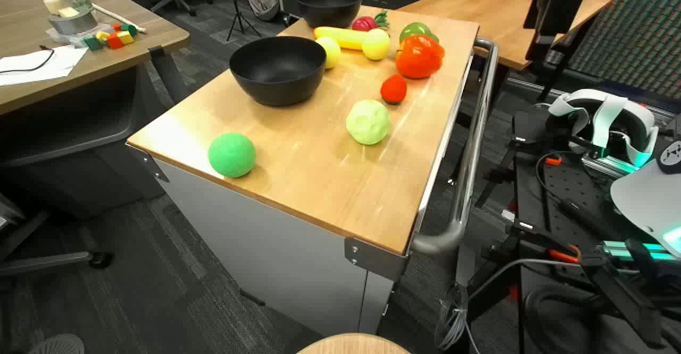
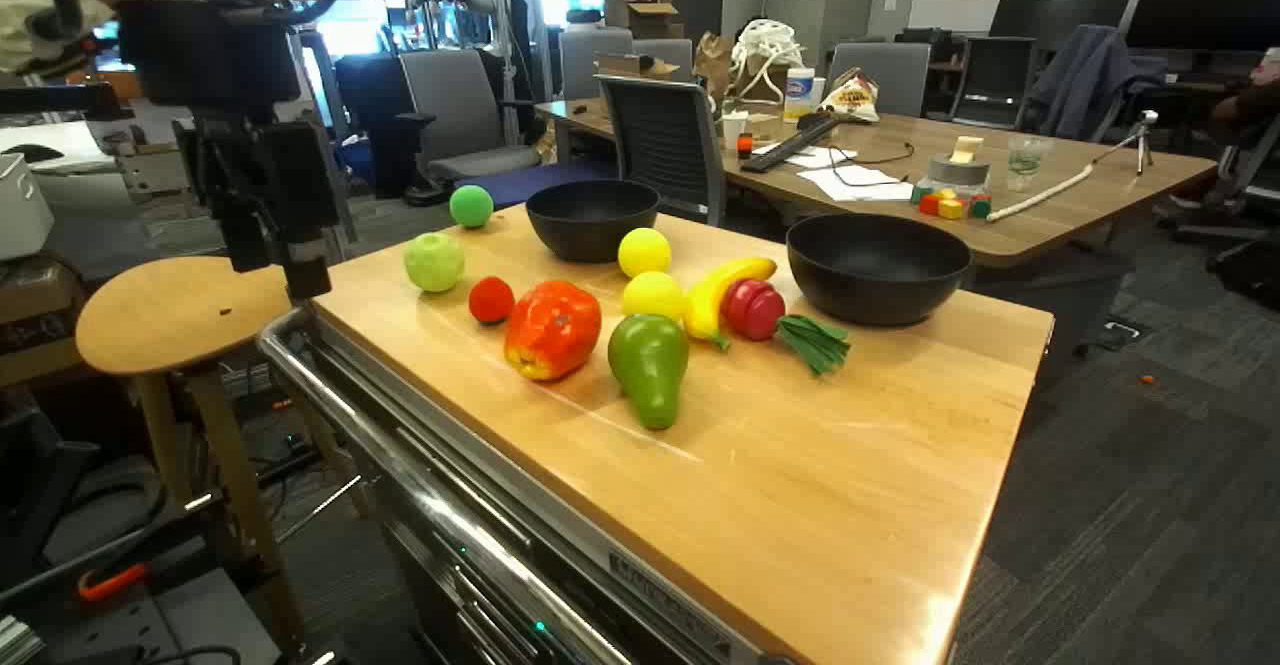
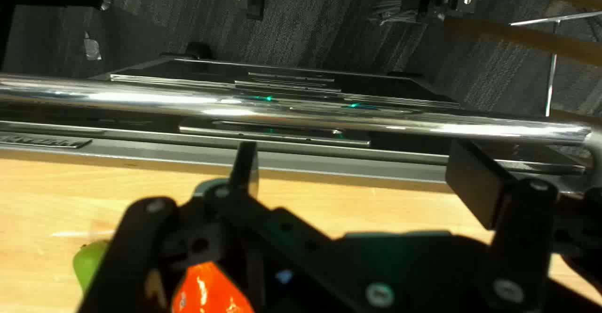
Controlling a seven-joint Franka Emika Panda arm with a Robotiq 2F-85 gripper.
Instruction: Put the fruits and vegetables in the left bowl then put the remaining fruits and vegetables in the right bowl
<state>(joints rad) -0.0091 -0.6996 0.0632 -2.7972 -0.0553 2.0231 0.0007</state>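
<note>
**Reach inward first, lower second**

My pincer (image 3: 355,164) stands wide apart and holds nothing. By the wrist view it hangs over the near edge of the wooden worktop (image 2: 800,505), near the shiny metal handle rail (image 3: 301,110). I judge that the first pick lies ahead. I take the wide, round, plain black bowl (image 1: 279,89), across the worktop from the pincer, for the left one.

I would begin with the large, glossy red-orange tomato-like fruit (image 2: 553,330), resting on the wood inward of the pincer. That calls for moving in, clear of the rail, before any descent; dropping from here would likely bring my fingers onto metal. The fruit looks bulky, so I should centre it between the fingers and turn until they come down on its free sides, since a smooth green avocado-shaped fruit (image 2: 649,365) sits just beside it.

The small round red fruit (image 2: 491,300) and the pale green cabbage-like ball (image 1: 368,122) may roll if nudged, so I should close slowly around their middles. The bright green ball (image 1: 232,155), near the worktop's edge and farther from the pincer, deserves most care: an off-centre touch could send it over. Each should clear the bowl's rim, then be lowered before release.
</note>
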